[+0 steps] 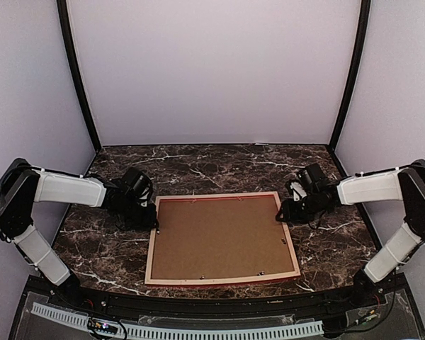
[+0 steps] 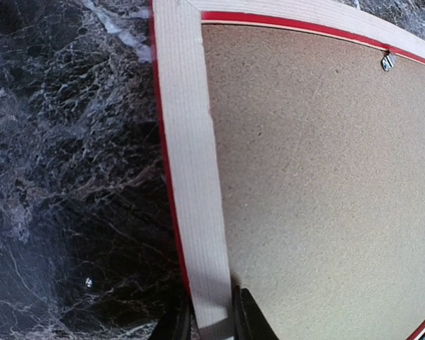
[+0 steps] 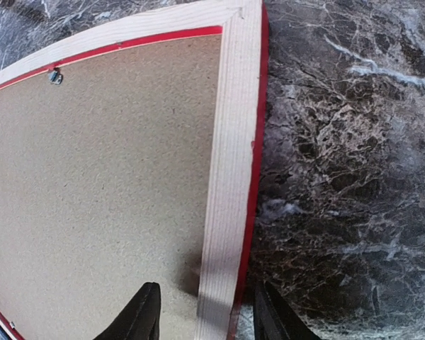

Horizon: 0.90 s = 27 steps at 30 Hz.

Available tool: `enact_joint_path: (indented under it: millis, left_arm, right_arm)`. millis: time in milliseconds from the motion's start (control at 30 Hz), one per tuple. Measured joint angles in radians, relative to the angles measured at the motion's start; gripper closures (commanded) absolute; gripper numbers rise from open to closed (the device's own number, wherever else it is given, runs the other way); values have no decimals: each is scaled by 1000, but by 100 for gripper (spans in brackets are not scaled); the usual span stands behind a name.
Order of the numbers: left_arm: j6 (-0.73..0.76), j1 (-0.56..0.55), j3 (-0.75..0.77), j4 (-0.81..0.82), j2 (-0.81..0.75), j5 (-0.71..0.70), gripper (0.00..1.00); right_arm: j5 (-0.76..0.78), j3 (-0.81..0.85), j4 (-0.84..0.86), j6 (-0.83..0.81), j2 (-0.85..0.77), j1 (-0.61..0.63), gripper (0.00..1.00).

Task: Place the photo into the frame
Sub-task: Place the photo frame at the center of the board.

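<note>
The frame (image 1: 153, 248) lies back-up on the marble table, pale wood showing with red at its edges, the brown backing board (image 1: 219, 237) sitting in it. The photo is hidden. My left gripper (image 1: 147, 216) is at the frame's left rail; in the left wrist view its fingers (image 2: 251, 322) are closed tight on both sides of the pale rail (image 2: 195, 184). My right gripper (image 1: 287, 211) is at the right rail; in the right wrist view its fingers (image 3: 138, 319) stand apart, straddling the rail (image 3: 230, 177) with gaps on both sides.
Small metal clips (image 2: 387, 62) (image 3: 54, 76) hold the backing board along the frame's far rail. Dark marble table (image 1: 219, 166) runs to the white back wall and black corner posts. A black strip (image 1: 198, 301) lines the near edge.
</note>
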Motion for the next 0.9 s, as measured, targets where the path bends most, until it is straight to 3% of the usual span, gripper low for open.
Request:
enact_joint_path:
  millis: [500, 900]
  left_arm:
    - [-6, 0, -1, 13, 1, -26, 89]
    - [-5, 0, 7, 14, 10, -32, 89]
  right_arm:
    - [-6, -136, -65, 39, -172, 72, 42]
    - [14, -196, -101, 60, -235, 112, 55]
